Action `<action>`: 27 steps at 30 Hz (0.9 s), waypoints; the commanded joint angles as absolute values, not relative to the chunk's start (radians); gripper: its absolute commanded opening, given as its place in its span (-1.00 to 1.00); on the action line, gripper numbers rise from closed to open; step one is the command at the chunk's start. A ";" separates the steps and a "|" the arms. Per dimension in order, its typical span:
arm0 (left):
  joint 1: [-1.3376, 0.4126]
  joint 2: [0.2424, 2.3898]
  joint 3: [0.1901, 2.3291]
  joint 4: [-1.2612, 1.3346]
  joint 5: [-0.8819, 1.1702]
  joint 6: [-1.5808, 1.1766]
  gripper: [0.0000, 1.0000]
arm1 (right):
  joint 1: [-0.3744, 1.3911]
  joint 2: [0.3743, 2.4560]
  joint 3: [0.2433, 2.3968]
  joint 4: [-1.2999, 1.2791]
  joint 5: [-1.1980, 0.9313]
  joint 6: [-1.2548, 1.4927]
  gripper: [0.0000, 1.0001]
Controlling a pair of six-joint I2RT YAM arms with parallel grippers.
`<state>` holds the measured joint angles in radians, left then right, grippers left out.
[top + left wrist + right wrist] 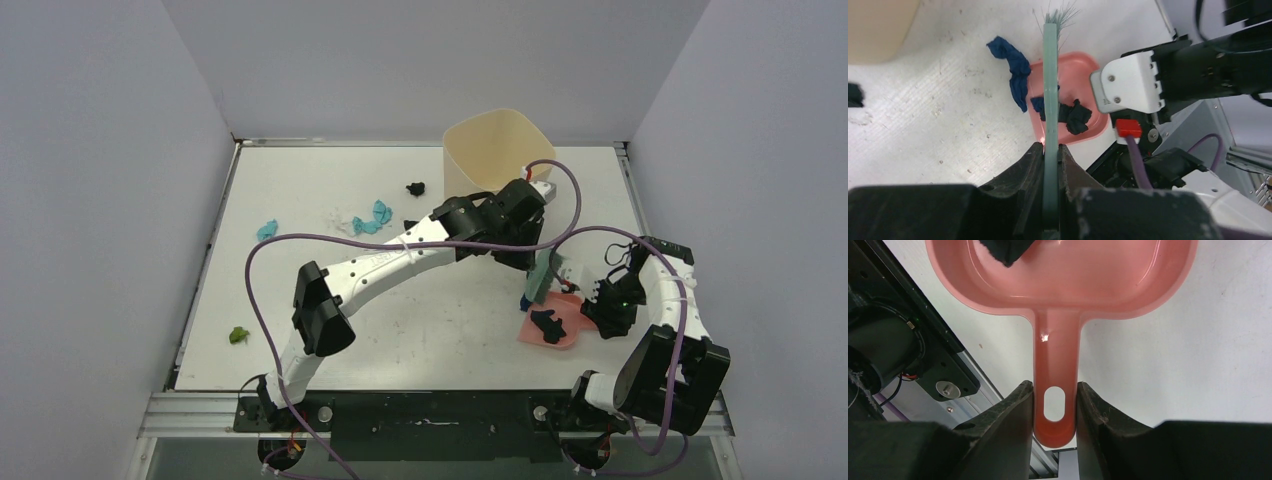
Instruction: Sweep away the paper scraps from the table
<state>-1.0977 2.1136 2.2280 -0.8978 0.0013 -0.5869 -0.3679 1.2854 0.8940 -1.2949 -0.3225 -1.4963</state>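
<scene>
Left gripper (1050, 150) clenched on the green brush (1050, 75), seen edge-on. The brush runs across the pink dustpan (1088, 280), bristles past its far lip; can't tell if they touch the bench (420, 320).

Right gripper (1055, 390) grasping the dustpan handle, one finger on each side of the hang hole. The pan sits at the near right of the bench.

Paper scraps:
- black scrap (1075, 116) inside the pan
- dark blue scrap (1015, 67) on the bench just beside the pan's open edge, left of the brush
- teal scraps (372, 220) close together, left of centre, one more (266, 230) further left
- second black bit (415, 187) near the beige bin (490, 150) at the far edge
- green bit (238, 335) by the left edge
</scene>
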 commanded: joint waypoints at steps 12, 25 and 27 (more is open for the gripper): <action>-1.080 2.269 2.526 -1.075 -0.203 -0.354 -1.00 | -0.490 1.366 0.987 -1.317 -0.305 -1.482 -0.89; -1.111 2.428 2.555 -0.788 -0.336 -0.305 -1.00 | -0.558 1.397 1.011 -1.325 -0.268 -1.497 -0.89; -1.112 2.459 2.584 -0.799 -0.329 -0.302 -1.00 | -0.572 1.408 1.019 -1.311 -0.260 -1.491 -0.89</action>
